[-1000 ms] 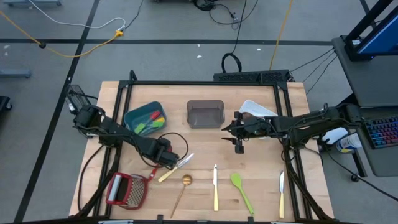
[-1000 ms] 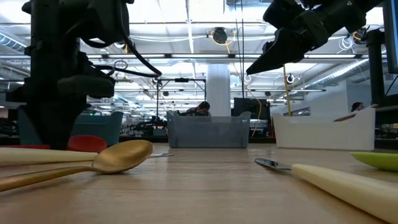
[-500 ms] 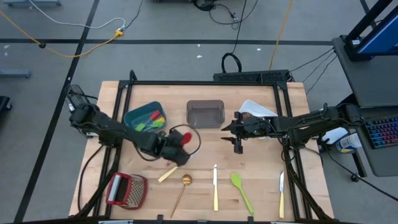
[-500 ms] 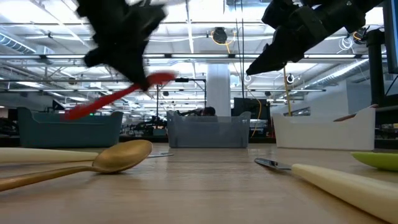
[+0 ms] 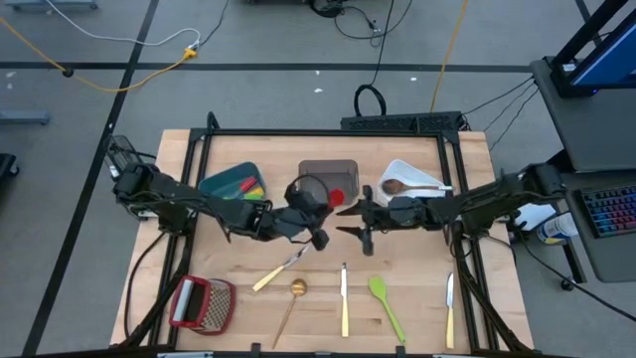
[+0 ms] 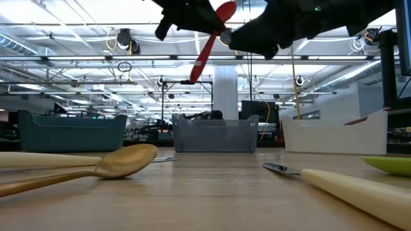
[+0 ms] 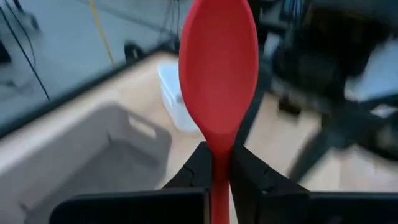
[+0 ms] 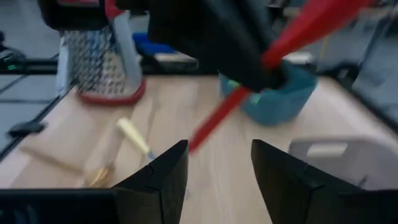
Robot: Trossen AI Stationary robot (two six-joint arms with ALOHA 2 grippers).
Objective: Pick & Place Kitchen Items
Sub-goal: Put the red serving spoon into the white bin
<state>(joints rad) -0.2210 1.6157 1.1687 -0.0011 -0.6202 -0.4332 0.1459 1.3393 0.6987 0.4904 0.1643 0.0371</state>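
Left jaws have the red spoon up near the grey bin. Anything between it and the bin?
Nothing visible on the table blocks it. The left gripper holds the red spoon in the air beside the grey bin. The right gripper, jaws open, hangs close by, facing the spoon, the only crowding.

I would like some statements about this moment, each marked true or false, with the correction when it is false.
1. The left gripper is shut on the red spoon. True.
2. The right gripper also holds a utensil. False: its fingers are open and empty.
3. The gold spoon lies inside the grey bin. False: it lies on the table, near the front edge.
4. The white bin holds a brown wooden spoon. True.
5. The red-framed grater stands in the teal bin. False: it lies on the table at the front left corner.
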